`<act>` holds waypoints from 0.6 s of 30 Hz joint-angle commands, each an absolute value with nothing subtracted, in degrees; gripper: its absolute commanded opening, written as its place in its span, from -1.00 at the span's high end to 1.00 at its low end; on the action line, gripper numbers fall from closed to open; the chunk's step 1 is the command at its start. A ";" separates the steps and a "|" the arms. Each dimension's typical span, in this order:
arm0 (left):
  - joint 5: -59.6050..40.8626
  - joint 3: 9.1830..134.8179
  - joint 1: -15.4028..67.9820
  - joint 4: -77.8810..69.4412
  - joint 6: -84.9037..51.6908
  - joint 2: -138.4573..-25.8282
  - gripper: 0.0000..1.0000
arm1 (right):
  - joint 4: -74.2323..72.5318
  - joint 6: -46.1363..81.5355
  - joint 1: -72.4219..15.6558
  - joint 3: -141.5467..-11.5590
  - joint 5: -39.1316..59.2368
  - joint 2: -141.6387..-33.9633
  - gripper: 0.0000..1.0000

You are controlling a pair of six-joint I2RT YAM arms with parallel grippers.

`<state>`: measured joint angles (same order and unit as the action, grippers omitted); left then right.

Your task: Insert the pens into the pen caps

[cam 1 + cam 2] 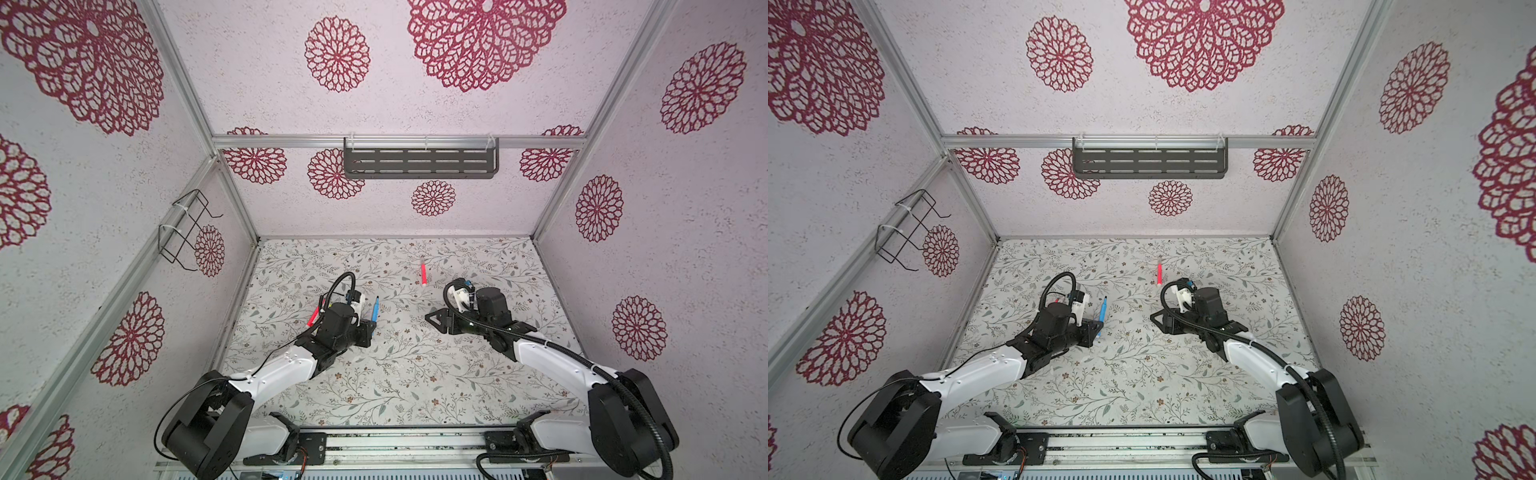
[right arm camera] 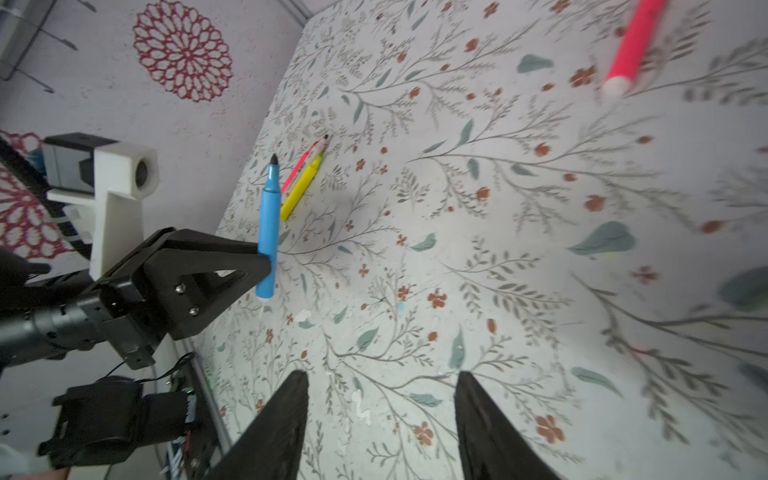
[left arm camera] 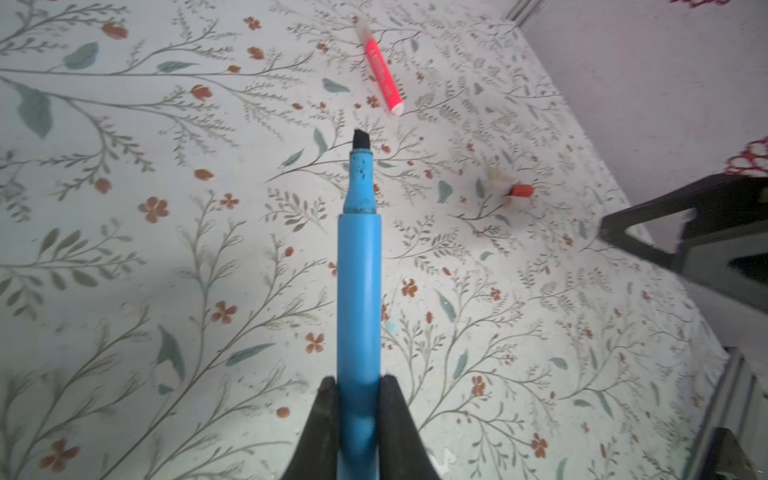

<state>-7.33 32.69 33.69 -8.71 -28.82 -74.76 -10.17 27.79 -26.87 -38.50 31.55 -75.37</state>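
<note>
Capping under way: the left gripper clamps the blue pen by its tail, nib bare, near the pink pen; the right gripper gapes empty. Next, likely: pass the blue pen over to the right gripper

On the table, left of centre, the left gripper clamps the lower barrel of a marker pen. Just left of that arm, a pair of pens lies side by side. The right gripper hovers right of centre, facing the left one. The table between them is bare. Behind the right gripper, a lone pen lies nearer the back wall. A shelf hangs on the back wall, a wire rack on the left wall.
</note>
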 commanded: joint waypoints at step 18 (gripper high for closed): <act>-9.29 32.91 42.04 -19.12 -31.79 -75.01 0.80 | -30.40 38.23 -34.33 -44.26 37.84 -86.24 -0.18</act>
